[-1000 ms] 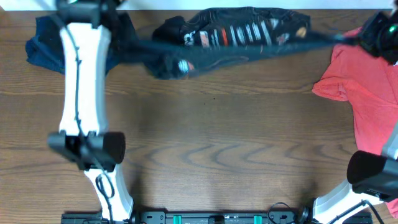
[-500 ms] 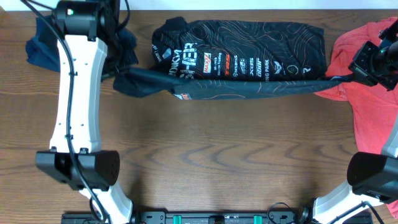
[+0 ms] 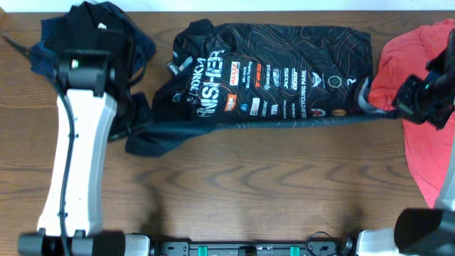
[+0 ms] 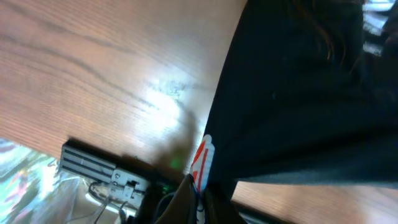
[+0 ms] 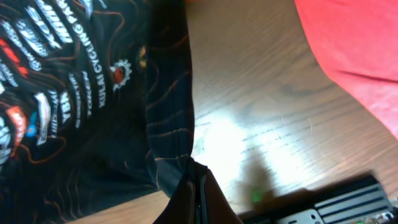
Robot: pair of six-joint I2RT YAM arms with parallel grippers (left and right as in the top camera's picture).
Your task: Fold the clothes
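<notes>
Both arms have pulled toward us over the last second, drawing the shiny black sports jersey (image 3: 284, 67), with thin orange-red contour lines and white sponsor logos, out of its airborne stretch and down across the brown wood-grain table (image 3: 249, 185). Nearest us, its side edge runs taut between the left gripper (image 4: 200, 186) and the right gripper (image 5: 198, 180), the left clamped tight on a sleeve end, the right on a hem corner. We judge this the spreading step, before any fold. Next comes laying the side edge flat, letting go and regripping. Farther back lie a plain coral-red T-shirt (image 3: 419, 85), cut off at right, and dark navy garments (image 3: 46, 50), half hidden by the left arm, which also covers its own gripper from above.
</notes>
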